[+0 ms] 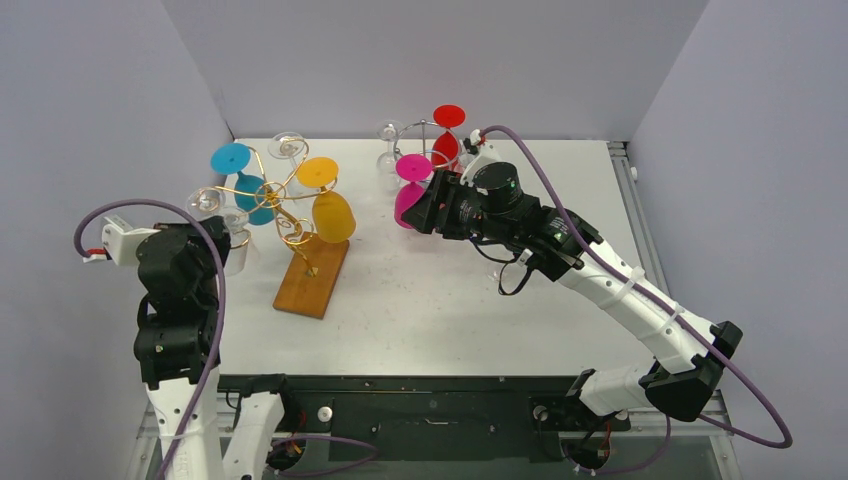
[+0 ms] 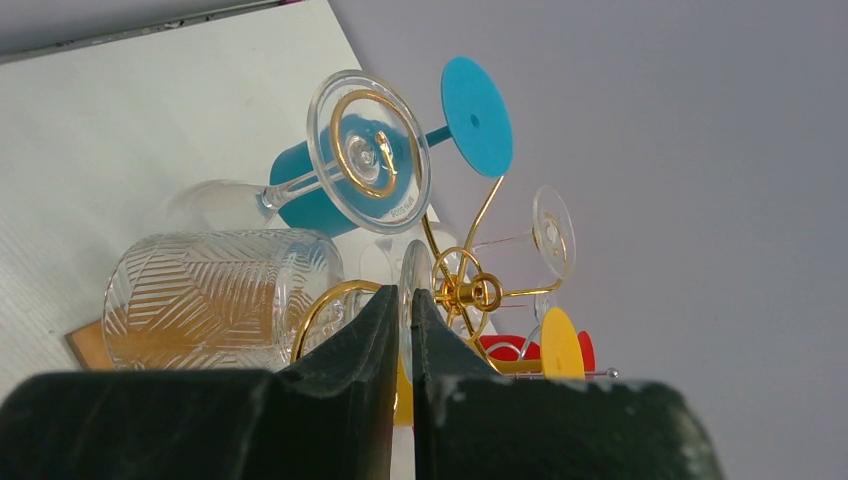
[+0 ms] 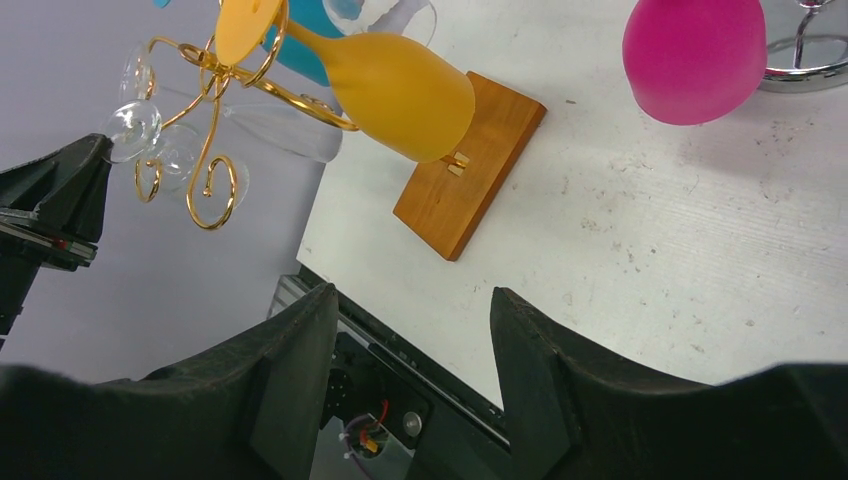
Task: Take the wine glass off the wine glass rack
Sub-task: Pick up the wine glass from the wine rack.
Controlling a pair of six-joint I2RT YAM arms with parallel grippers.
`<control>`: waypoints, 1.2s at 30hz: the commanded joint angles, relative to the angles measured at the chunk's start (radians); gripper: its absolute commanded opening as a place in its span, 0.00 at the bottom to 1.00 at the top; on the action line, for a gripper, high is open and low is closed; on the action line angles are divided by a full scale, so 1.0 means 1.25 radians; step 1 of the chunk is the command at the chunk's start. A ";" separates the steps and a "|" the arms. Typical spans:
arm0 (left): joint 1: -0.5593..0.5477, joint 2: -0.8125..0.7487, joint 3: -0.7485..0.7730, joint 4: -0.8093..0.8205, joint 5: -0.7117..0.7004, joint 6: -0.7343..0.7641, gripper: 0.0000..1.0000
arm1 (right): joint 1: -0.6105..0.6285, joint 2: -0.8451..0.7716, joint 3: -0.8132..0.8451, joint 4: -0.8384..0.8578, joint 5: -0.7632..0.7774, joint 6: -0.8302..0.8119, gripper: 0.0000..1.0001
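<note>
The left claw (image 2: 403,300) pinches the thin foot of the glass (image 2: 210,300) on the rack (image 2: 470,292). The glass is likely light, brittle and slick, its stem the safer hold. The right claw (image 3: 410,330) gapes empty.

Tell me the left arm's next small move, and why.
Probably draw the patterned clear glass slowly outward along its gold arm, away from the rack's hub. The left claw looks shut on the rim of that glass's foot, and the stem seems to sit inside the gold hook, so lifting straight up could snag.
</note>
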 commanded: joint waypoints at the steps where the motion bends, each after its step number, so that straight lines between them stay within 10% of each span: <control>1: 0.002 0.005 0.017 0.113 0.032 -0.009 0.00 | 0.003 -0.029 0.017 0.016 0.026 -0.017 0.54; 36: 0.002 0.010 -0.002 0.131 0.128 -0.038 0.00 | 0.152 0.445 0.562 0.104 -0.123 0.077 0.61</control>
